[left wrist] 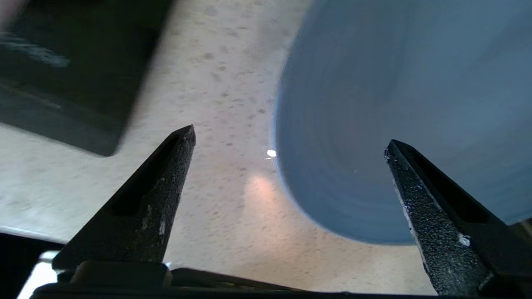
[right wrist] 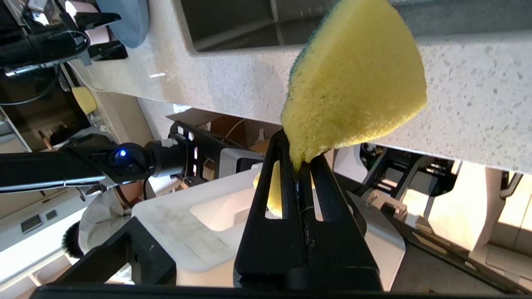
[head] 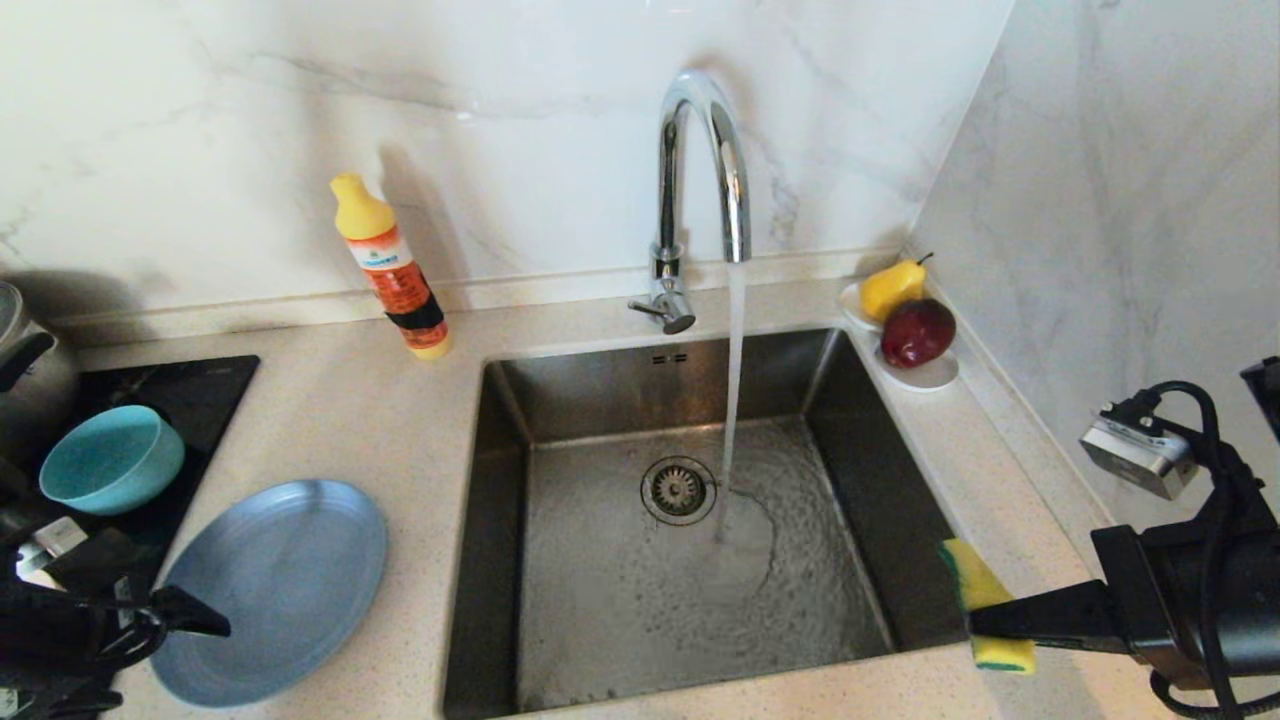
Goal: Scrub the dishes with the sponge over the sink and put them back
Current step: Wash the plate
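The blue-grey plate [head: 270, 590] lies flat on the counter left of the sink [head: 600, 400]. A teal bowl [head: 112, 458] sits on the black hob behind it. My left gripper [head: 175, 625] hovers low at the plate's near left edge. In the left wrist view the gripper [left wrist: 289, 136] is open and holds nothing, and the plate's rim [left wrist: 374, 124] lies under the gap. My right gripper [head: 985, 620] is at the sink's front right corner, shut on the yellow sponge [head: 975, 585]. The right wrist view shows the sponge [right wrist: 357, 83] pinched at one end, with its green face turned away.
Water runs from the curved chrome tap [head: 705, 160] onto the basin floor beside the drain strainer [head: 678, 490]. An orange detergent bottle [head: 390, 270] stands behind the sink's left corner. A white dish [head: 930, 375] with a pear and an apple sits at the back right. A steel pot [head: 30, 370] is far left.
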